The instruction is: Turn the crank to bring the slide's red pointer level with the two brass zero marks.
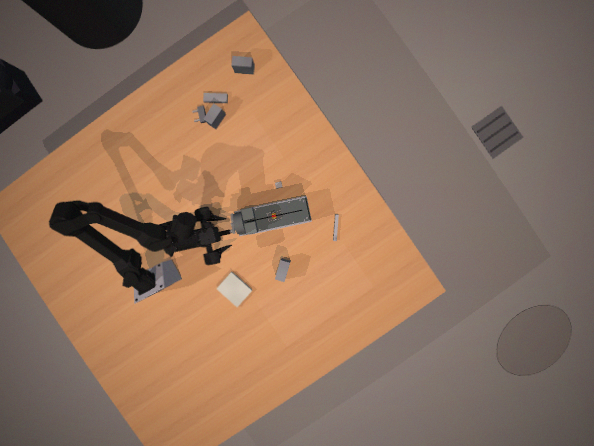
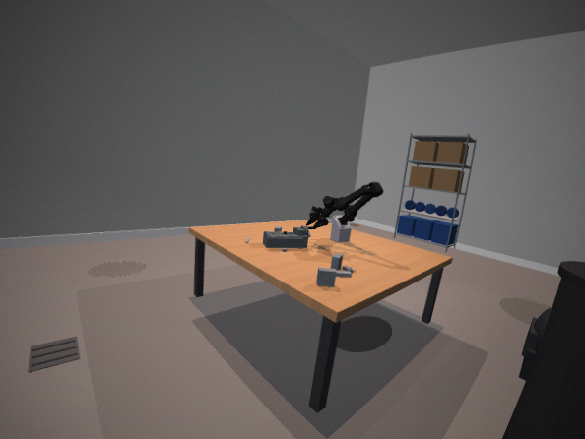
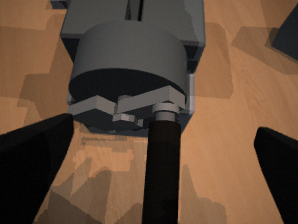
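Observation:
The grey machine point(image 1: 292, 218) point(image 2: 286, 240) point(image 3: 95, 19) lies on the table with its crank end toward the arm. The slide's red pointer point(image 1: 273, 216) shows near the middle of the long slot; it is outside the wrist view. The brass zero marks are too small to tell from the pointer. The crank's flat grey arm point(image 3: 147, 100) spans the front of the round housing point(image 3: 127, 52). Its dark handle point(image 3: 163, 170) sticks out toward the wrist camera. My gripper point(image 1: 228, 232) point(image 3: 165, 129) is open, with a finger on each side of the handle, about midway between them, and holds nothing.
A cream block point(image 1: 234, 289) and a grey block point(image 1: 282, 269) lie beside the machine. A thin grey bar point(image 1: 336, 227) lies beyond its far end, and a small grey cube point(image 1: 278, 184) beside it. Several grey blocks, one at the table corner point(image 1: 243, 63), stand farther off.

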You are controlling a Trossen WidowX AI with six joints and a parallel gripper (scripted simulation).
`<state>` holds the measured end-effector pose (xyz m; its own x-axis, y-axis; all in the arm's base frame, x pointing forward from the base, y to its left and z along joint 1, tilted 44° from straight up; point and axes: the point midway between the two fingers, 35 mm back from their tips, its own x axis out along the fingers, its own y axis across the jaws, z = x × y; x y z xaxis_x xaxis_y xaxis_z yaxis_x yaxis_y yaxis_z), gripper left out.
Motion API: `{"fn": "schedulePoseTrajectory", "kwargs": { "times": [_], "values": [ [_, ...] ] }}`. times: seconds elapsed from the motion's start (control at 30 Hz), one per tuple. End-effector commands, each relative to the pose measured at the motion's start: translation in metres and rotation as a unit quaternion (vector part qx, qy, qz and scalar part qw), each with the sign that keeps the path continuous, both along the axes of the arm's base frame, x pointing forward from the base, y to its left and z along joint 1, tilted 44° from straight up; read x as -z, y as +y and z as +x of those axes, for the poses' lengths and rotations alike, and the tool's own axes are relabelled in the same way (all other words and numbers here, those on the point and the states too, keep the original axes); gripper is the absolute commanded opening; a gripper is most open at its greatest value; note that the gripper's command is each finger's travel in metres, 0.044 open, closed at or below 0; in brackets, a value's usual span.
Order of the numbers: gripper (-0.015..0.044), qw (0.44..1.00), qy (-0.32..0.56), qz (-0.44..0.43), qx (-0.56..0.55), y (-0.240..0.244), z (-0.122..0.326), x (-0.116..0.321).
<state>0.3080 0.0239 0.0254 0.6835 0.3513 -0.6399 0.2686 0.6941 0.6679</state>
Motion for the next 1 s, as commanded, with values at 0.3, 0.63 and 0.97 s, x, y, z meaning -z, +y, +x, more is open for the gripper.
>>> {"fn": "schedulePoseTrajectory", "kwargs": {
  "times": [0.3, 0.63, 0.97],
  "values": [
    [0.0440, 1.000, 0.001, 0.002, 0.002, 0.015, -0.002, 0.015],
    [0.0387, 1.000, 0.001, 0.003, 0.002, 0.022, -0.004, 0.021],
    [0.0125, 1.000, 0.001, 0.003, 0.002, 0.022, -0.004, 0.021]
  ]
}}
